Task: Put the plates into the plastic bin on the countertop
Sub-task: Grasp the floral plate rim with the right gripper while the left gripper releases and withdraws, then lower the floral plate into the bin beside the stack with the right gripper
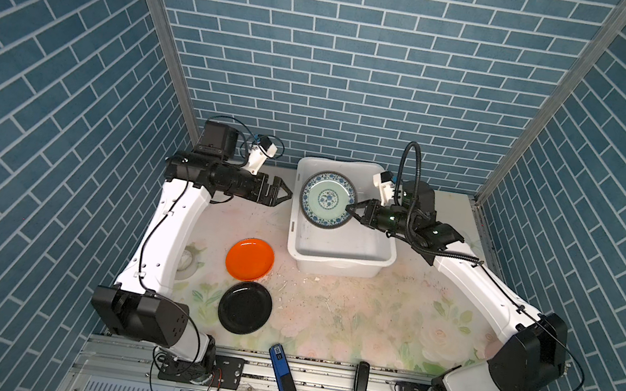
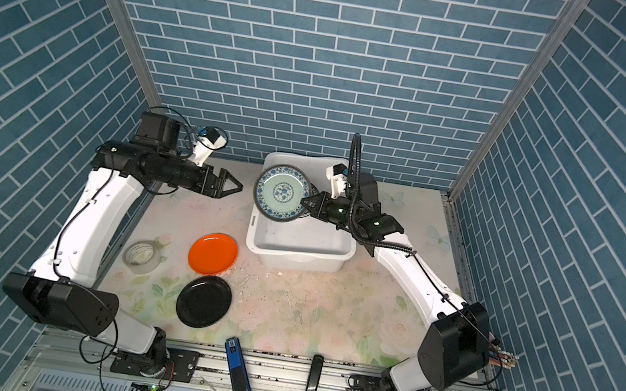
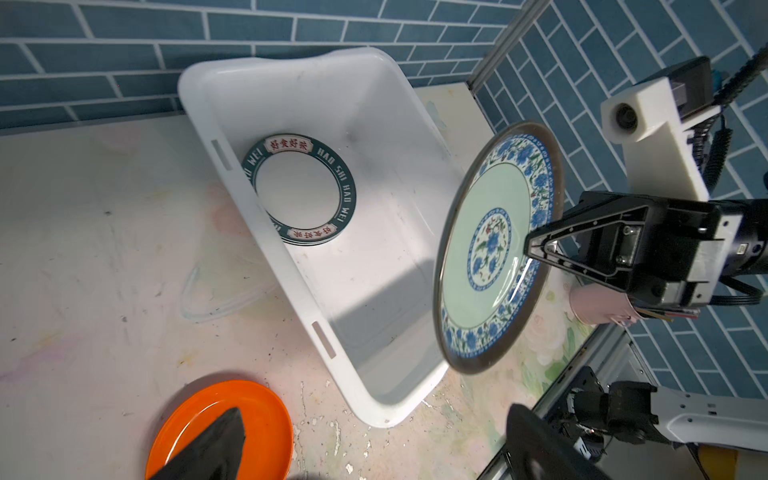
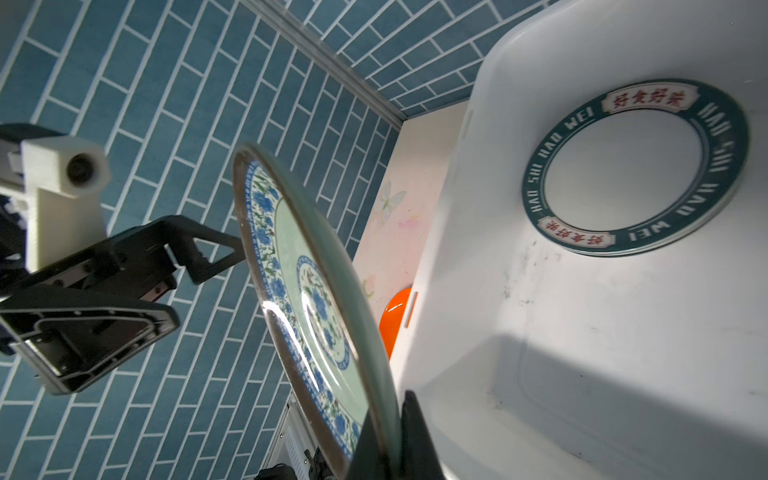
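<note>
Nearest the arms' bases, the black plate (image 1: 245,307) lies flat on the tabletop (image 1: 348,315), well short of the left end effector (image 1: 287,195). The orange plate (image 1: 250,259) lies just beyond it, also on that end effector's near side, with a tape roll (image 2: 142,256) beside the left arm. Farther out, the plastic bin (image 1: 340,257) stands under the right end effector (image 1: 352,209), whose fingers pinch the rim of the teal patterned plate (image 1: 328,200). The plate is held steeply tilted above the bin, facing the left end effector. That end effector hangs just outside the bin's wall, fingers spread wide, clear of the plate and holding nothing. On the bin's floor, toward its far end, lies a lettered-rim plate (image 3: 299,189) with further rims showing beneath it.
</note>
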`<state>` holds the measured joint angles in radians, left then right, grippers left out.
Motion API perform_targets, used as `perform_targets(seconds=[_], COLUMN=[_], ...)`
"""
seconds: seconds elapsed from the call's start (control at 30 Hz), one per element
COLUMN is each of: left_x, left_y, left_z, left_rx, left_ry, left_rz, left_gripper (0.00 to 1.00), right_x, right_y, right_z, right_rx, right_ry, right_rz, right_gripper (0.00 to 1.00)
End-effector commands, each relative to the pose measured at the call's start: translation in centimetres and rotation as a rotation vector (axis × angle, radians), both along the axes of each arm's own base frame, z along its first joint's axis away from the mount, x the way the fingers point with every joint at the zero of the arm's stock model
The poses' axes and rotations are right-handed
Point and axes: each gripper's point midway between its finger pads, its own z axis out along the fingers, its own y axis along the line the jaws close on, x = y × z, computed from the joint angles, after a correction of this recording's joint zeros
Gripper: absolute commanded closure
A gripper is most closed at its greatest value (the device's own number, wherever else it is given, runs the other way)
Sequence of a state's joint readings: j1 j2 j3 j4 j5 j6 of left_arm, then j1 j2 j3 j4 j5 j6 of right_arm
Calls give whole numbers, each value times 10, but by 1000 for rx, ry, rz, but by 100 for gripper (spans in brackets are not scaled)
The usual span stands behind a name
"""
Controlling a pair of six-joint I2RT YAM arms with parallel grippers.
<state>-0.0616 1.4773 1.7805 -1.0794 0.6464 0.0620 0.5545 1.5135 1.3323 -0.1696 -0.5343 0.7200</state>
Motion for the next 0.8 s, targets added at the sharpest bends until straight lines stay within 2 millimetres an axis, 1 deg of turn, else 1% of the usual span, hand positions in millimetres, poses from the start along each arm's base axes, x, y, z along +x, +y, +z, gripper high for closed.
perform_targets(seconds=[0.0,0.1,0.23,0.4,0.53,0.77], left_x=[-2,-4,-9,-11,-11,-10], left_y=[18,23,20,18,17,12], left_z=[6,7,8,10,7,5], left_rx=[11,-1,-23,-37,-45,-70], left_ry=[-32,-40,-48,-54,-51,-42], left_rz=[56,64,43,34,32,15], left_gripper=[1,0,0,1,0,0], right_x=[5,15,26,40,50,56], right_y=[-21,-32,-34,-27,-23,-19], right_z=[5,-10,-30,-51,-68,-103], right_rx=[-78,-190,-295,-349,-393,-488], right_ry=[-39,-28,0,37,67,164], right_rz=[-14,-24,-13,19,33,99], right_gripper=[100,100,100,100,100,100])
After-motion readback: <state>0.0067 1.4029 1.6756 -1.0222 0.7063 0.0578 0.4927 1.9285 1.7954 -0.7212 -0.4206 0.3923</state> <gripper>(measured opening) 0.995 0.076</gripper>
